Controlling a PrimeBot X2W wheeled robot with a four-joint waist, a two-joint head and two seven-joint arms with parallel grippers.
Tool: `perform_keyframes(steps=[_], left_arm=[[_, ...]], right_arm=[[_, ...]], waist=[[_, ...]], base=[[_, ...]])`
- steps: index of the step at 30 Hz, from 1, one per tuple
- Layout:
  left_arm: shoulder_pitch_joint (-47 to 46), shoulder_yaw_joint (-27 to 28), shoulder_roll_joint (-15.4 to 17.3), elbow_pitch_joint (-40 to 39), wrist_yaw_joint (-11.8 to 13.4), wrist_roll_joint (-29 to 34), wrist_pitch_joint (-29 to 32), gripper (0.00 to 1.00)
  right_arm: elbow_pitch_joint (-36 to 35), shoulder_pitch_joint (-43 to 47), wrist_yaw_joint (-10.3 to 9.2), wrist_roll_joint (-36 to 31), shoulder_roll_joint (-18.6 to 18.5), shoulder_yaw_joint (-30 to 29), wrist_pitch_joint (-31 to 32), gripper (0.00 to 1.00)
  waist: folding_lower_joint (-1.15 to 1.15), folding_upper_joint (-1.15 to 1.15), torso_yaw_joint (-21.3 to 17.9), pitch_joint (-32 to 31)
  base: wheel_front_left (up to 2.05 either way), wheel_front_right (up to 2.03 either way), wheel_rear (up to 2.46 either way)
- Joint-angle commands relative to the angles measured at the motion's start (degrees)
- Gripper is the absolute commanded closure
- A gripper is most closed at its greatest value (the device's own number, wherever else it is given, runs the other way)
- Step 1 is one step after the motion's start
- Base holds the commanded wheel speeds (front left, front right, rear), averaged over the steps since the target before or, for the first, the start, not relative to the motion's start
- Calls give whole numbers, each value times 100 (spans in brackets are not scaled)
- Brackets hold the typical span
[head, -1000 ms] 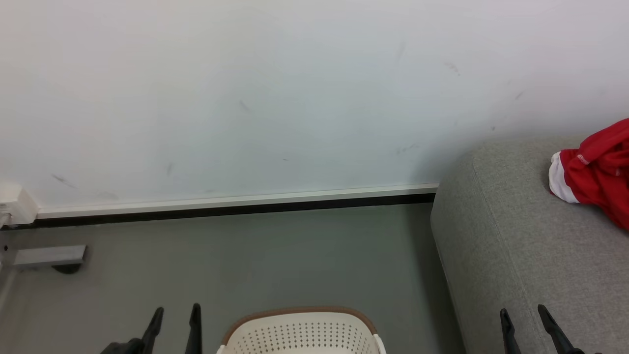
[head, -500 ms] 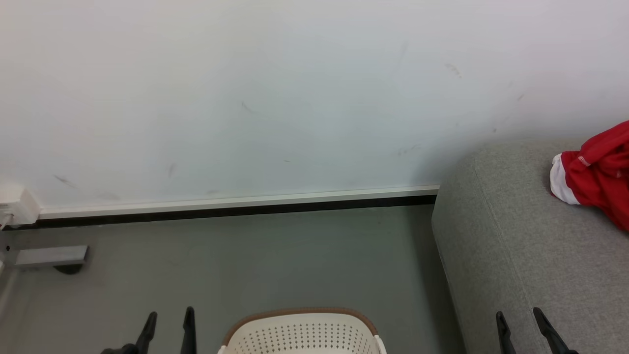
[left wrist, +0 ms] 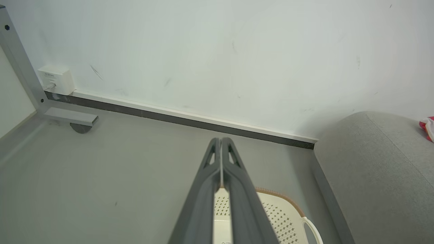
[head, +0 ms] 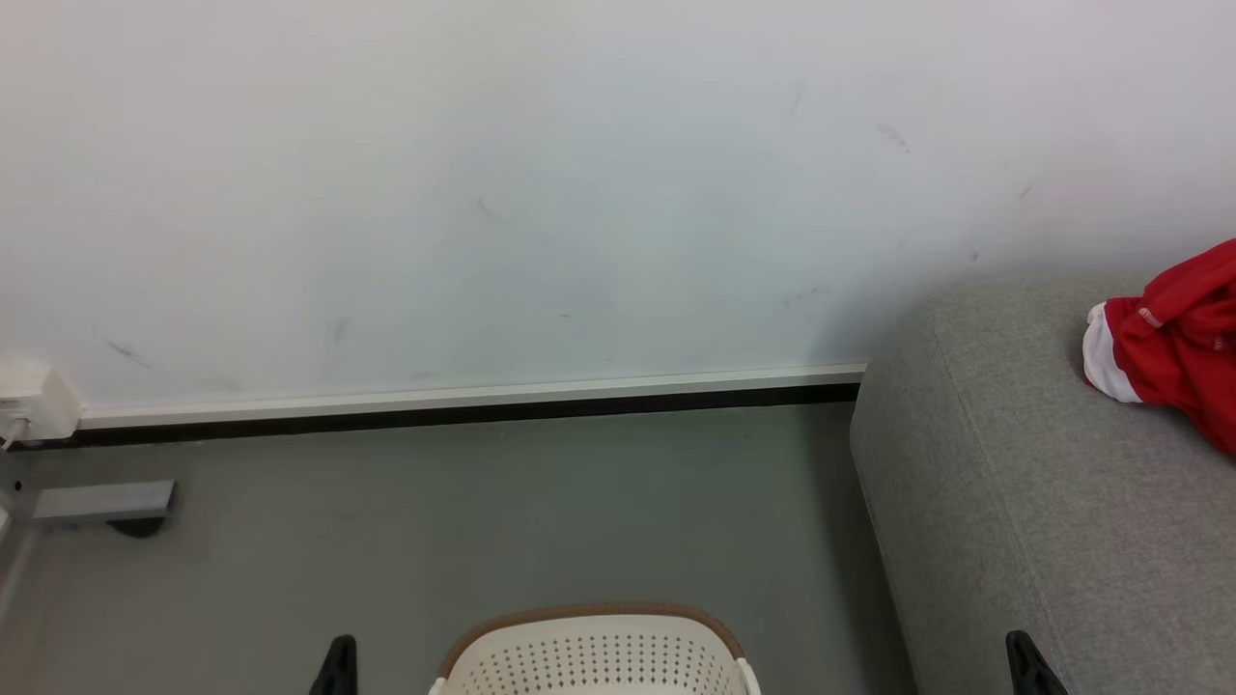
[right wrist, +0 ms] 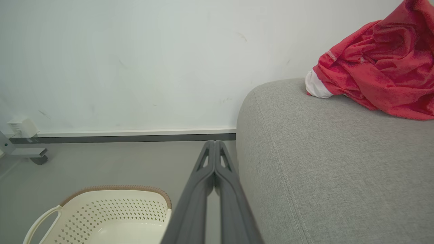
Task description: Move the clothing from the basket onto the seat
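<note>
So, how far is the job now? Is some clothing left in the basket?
Done: red clothing lies crumpled on the seat. In hand: nothing; the left gripper and right gripper are both shut and empty. Left: perhaps nothing. Inside the basket, the part seen in the right wrist view is bare, but the near part is out of frame, so I cannot confirm.

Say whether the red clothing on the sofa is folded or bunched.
Bunched: the clothing lies in a crumpled heap on the seat.
</note>
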Motion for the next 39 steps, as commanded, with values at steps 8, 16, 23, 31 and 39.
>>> perform_keyframes(steps=[8, 16, 23, 31, 39], left_arm=[[-182, 124, -2, -128, -92, -938, 237, 100], [-259, 200, -16, -176, -164, -1690, 434, 100], [-330, 269, -27, -204, -223, -2297, 597, 100], [-404, 341, -39, -232, -283, -2927, 772, 100], [-470, 411, -50, -259, -338, -3502, 936, 100]], right_arm=[[-119, -172, -1, 1019, -32, -90, 224, 100], [-149, -282, -2, 1855, -44, -152, 418, 100], [-175, -366, -3, 2525, -52, -206, 578, 100], [-204, -450, -4, 3225, -58, -266, 749, 100], [-229, -523, -5, 3865, -62, -319, 904, 100]], waist=[[0, 0, 19, 6], [0, 0, 38, 12], [0, 0, 55, 17], [0, 0, 74, 23], [0, 0, 93, 29]], base=[[0, 0, 0], [0, 0, 0], [0, 0, 0], [0, 0, 0], [0, 0, 0]])
